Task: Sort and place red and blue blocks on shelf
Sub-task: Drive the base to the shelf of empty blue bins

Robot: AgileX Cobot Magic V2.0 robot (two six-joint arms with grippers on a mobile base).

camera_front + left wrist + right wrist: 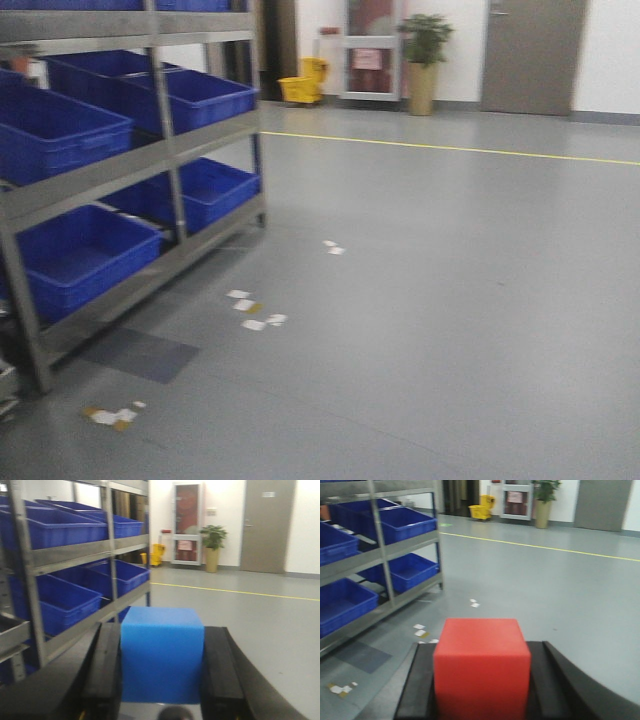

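Note:
In the left wrist view my left gripper (161,630) is shut on the blue block (161,655), its black fingers (105,665) pressed against both sides of the cube. My right gripper (481,647) is shut on the red block (481,667) in the right wrist view, which fills the space between its black fingers (417,685). The steel shelf (90,180) stands to the left in the front view, some way off from both held blocks. It also shows as the shelf (75,555) on the left of the left wrist view and the shelf (375,560) in the right wrist view. Neither gripper shows in the front view.
Large blue bins (60,125) fill the shelf tiers. Bits of white and yellow tape (250,310) lie on the grey floor beside the rack. A yellow floor line (450,150), a yellow mop bucket (303,85), a potted plant (425,60) and doors stand at the far wall.

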